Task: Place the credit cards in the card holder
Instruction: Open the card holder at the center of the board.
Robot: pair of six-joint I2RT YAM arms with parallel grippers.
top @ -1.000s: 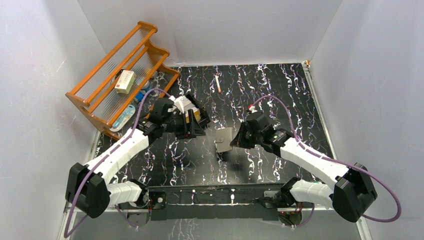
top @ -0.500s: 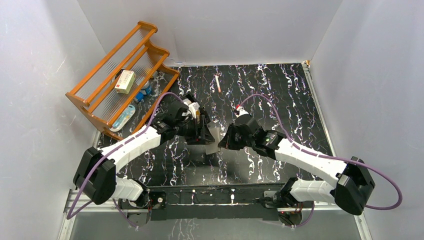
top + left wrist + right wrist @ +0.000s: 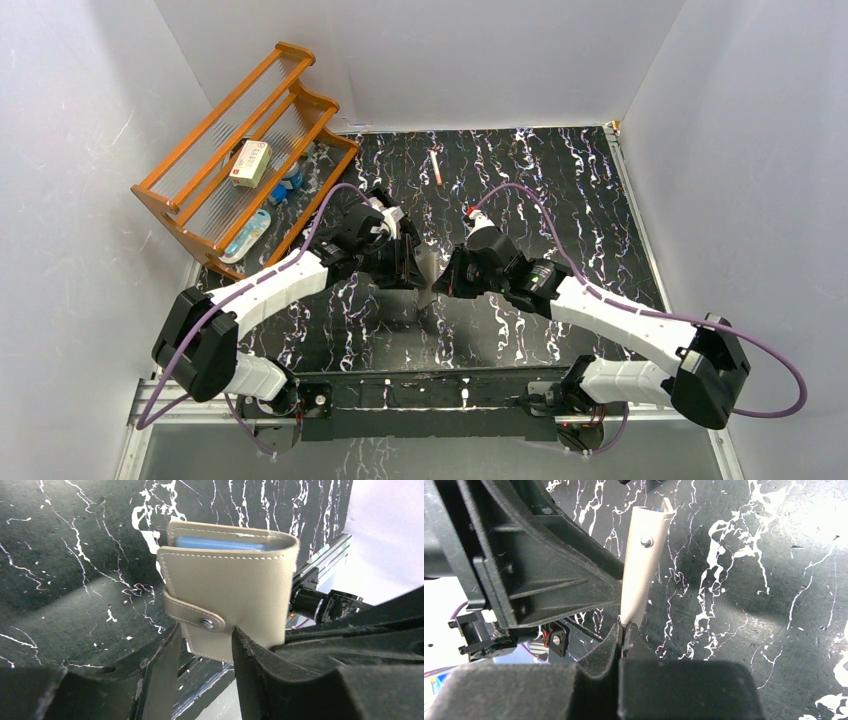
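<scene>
The card holder (image 3: 230, 580) is a beige-grey folding wallet with a snap strap, held upright over the black marbled table between both arms (image 3: 427, 268). A pale-blue layer shows between its covers at the top. My right gripper (image 3: 623, 627) is shut on the holder's lower edge, which I see edge-on (image 3: 641, 565). My left gripper (image 3: 205, 645) is open, its fingers on either side of the strap corner and close against it. In the top view, the left gripper (image 3: 412, 270) and the right gripper (image 3: 445, 283) meet at the holder. The credit cards are out of view.
An orange wooden rack (image 3: 300, 100) stands at the back left, with a cream box (image 3: 250, 162) on a shelf and small containers (image 3: 250, 235) lower down. A thin pinkish stick (image 3: 436, 167) lies at the back middle. White walls enclose the table.
The right arm carried the card holder left and raised it. The left gripper swung right to meet it, and its fingers now straddle the strap corner.
</scene>
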